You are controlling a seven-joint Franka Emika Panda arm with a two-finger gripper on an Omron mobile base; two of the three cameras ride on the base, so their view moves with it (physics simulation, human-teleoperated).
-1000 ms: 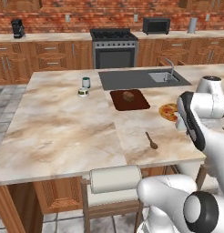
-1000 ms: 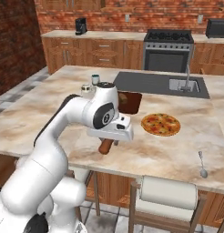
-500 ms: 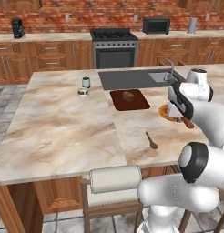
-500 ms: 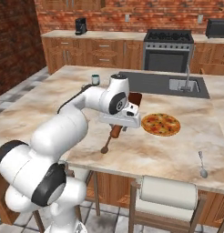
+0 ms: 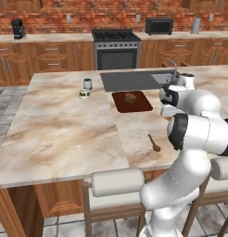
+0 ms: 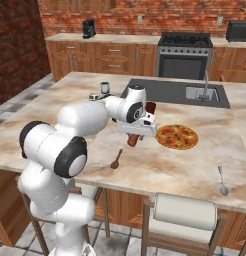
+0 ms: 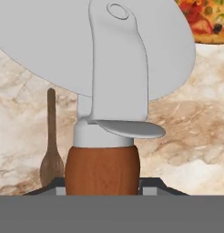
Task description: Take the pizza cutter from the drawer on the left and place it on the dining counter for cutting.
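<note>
The robot's two-finger pincer [image 6: 136,131] hangs low over the beige-and-tan marbled stone worktop [image 6: 195,165] and is closed around the pizza cutter with the short, thick reddish-brown wooden handle [image 6: 133,139]. In the hand view the handle [image 7: 102,169] sits squeezed between the two dark finger tips, with the grey metal neck and the broad round blade reaching away from the pincer over the stone. In the right base view the handle pokes out below the pincer, tilted, close above the worktop; whether it touches the stone cannot be told. Just to the right of it there lies a round pizza with red and green toppings [image 6: 177,136], whose edge also shows at the top right of the hand view [image 7: 205,20]. A thin brown wooden spoon with a rounded end [image 6: 116,159] lies flat on the stone near the front edge, just beside the cutter; it appears left of the handle in the hand view [image 7: 51,154] and in the left base view [image 5: 154,142]. Farther back, a dark red-brown cutting board [image 5: 131,101] carries a small brown lump, and beside it is the dark grey sink panel [image 5: 134,80]. A metal spoon [image 6: 221,181] lies well apart on the right of the worktop.
</note>
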